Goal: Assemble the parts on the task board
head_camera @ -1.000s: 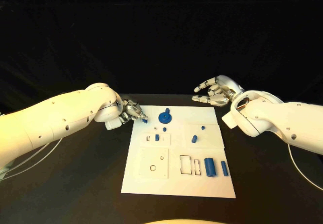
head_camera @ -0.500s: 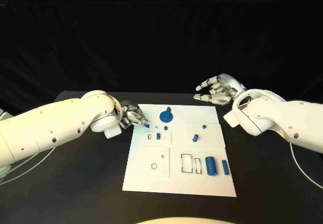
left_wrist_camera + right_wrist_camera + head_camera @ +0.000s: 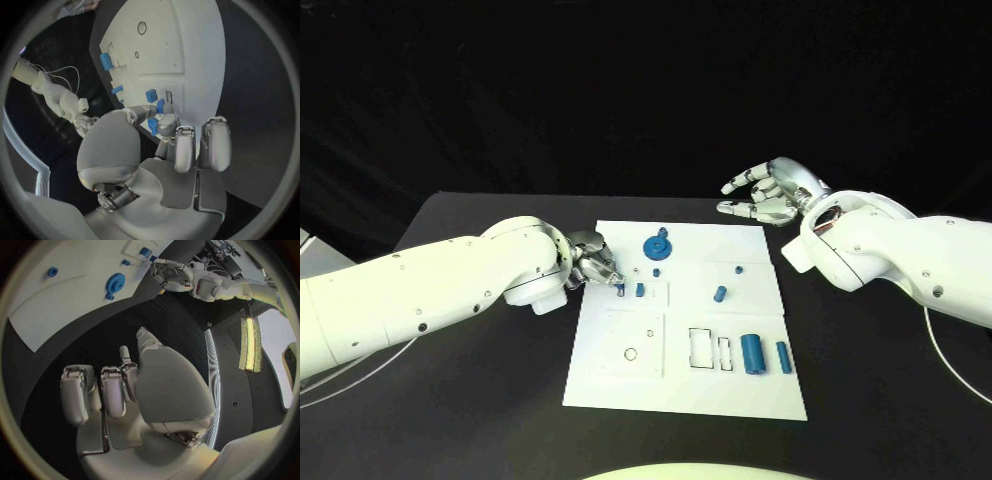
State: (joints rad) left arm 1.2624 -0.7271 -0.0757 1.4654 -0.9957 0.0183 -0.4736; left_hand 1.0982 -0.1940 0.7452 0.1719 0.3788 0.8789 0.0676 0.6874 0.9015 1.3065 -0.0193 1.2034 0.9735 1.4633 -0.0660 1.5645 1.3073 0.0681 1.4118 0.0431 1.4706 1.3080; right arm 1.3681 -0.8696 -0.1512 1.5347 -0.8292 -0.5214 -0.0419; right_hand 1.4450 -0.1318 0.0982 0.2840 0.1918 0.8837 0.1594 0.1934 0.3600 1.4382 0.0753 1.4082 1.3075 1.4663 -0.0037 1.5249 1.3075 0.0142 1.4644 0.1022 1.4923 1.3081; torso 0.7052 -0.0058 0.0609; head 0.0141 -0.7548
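Two hands are working over the white board (image 3: 687, 390): the left hand (image 3: 593, 262) is pinching a small blue piece (image 3: 153, 125), while the right hand (image 3: 764, 193) is hovering loosely open, holding nothing.

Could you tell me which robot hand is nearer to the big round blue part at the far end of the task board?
Left. The left robot hand is at the board's edge beside the round blue part; the right robot hand hovers beyond the task board's far corner.

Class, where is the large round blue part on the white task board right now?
In the head view, the large round blue part sits near the white task board's far edge, between both hands.
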